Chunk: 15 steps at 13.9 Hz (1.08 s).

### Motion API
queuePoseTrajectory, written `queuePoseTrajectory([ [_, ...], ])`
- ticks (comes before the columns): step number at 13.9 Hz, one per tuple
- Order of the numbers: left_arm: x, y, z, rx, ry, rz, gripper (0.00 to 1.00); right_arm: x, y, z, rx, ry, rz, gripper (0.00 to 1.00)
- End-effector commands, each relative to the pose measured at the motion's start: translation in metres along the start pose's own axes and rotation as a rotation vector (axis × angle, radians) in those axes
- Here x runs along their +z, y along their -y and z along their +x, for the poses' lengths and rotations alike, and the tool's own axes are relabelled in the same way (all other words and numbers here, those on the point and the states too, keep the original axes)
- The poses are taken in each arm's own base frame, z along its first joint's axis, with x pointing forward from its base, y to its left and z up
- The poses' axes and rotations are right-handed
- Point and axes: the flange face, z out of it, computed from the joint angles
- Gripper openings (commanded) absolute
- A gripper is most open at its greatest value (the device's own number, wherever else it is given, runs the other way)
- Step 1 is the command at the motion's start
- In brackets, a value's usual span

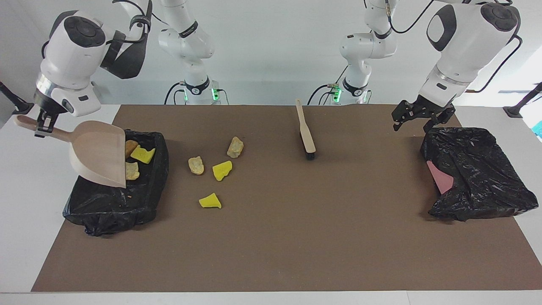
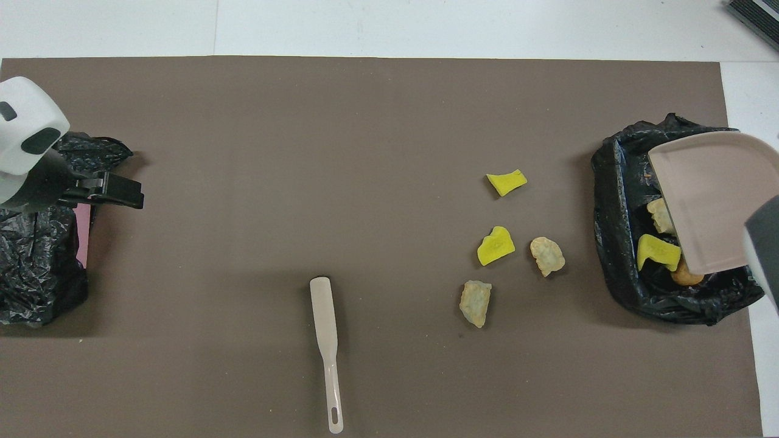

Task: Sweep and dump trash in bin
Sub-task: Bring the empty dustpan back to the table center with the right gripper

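right gripper (image 1: 42, 129): pinched onto the handle of the dustpan (image 1: 98, 151), up in the air over the bin at its own end of the table; holding the handle end keeps the arm clear of what pours out

dustpan: tipped with its open lip pointing down into the bin (image 1: 146, 203) just under the claw; looks like the tilt is there to let the load slide out, and the pan looks emptied already

trash in the bin: three bits lie in the liner right under the pan's lip; a yellow wedge (image 1: 142, 155), a pale beige chunk (image 1: 132, 170) and an orange-brown lump (image 1: 130, 147) half hidden by the pan; so part one is dumped, I'd say

trash on the mat: four lumps left, off to the side of the claw toward the middle of the table, well apart from the bin; two yellow wedges (image 1: 222, 170) (image 1: 210, 201) and two beige chunks (image 1: 196, 165) (image 1: 235, 147); loose cluster, so one more sweep might get them

brush (image 1: 306, 131): lying flat on the mat, nobody holding it, between the two claws; probably parked so it's easy to grab again

left gripper (image 1: 415, 118): fingers spread wide, nothing in them, hanging over the edge of the second bagged bin (image 1: 478, 173) at its own end; just waiting I guess

next, my guess: pan back down by the cluster, left claw fetches the brush
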Motion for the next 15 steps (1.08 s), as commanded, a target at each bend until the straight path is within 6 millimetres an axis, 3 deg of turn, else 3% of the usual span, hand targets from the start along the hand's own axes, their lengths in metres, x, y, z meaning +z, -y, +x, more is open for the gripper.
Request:
queuePoseTrajectory([
  [1,-0.004,0.003,0.002,0.002,0.007,0.017,1.00,-0.034,-0.011,0.032,0.146,-0.061,0.012,0.00],
  [5,-0.004,0.003,0.002,0.001,0.010,0.017,1.00,-0.062,-0.017,0.082,0.478,-0.310,0.057,0.00],
  [8,-0.003,0.002,0.002,0.001,0.011,0.017,1.00,-0.106,-0.030,0.168,0.637,-0.358,0.088,0.00],
  [10,-0.003,0.002,0.002,0.008,0.010,0.017,1.00,-0.123,-0.038,0.234,0.765,-0.408,0.165,0.00],
  [11,-0.003,0.002,0.000,0.008,0.017,0.017,1.00,-0.135,-0.043,0.257,0.855,-0.426,0.196,0.00],
  [13,-0.004,0.002,0.001,0.008,0.011,0.017,1.00,-0.156,-0.046,0.288,1.074,-0.500,0.330,0.00],
  [15,-0.004,0.002,0.001,0.008,0.013,0.017,1.00,-0.162,-0.047,0.303,1.236,-0.548,0.470,0.00],
])
